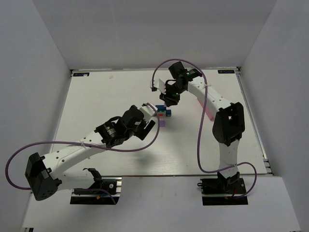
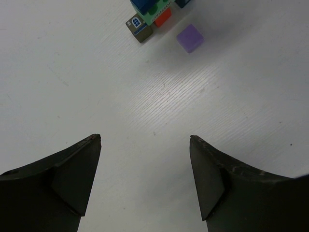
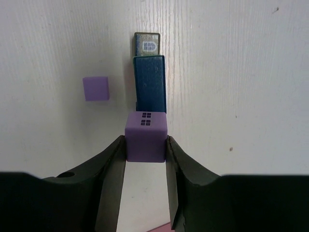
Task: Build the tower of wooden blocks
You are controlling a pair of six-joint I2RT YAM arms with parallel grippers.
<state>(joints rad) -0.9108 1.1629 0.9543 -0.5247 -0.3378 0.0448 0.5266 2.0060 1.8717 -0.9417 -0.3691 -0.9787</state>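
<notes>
The wood block tower [image 1: 163, 112] is a small cluster of blue, green and red cubes at the table's middle. In the left wrist view its blue [image 2: 145, 4], green [image 2: 157, 12] and red [image 2: 163, 18] cubes and a brown window cube [image 2: 139, 28] sit at the top edge. A loose purple cube [image 2: 189, 37] [image 1: 163, 123] lies beside them. My left gripper [image 2: 145, 140] [image 1: 148, 117] is open and empty, short of the cluster. My right gripper [image 3: 146, 145] [image 1: 170, 100] is shut on a purple window cube [image 3: 146, 137], held above the blue block [image 3: 150, 82].
A pink rectangular box [image 1: 208, 112] lies on the table under the right arm; its corner [image 3: 161, 228] shows below the right fingers. White walls enclose the table on three sides. Purple cables loop off both arms.
</notes>
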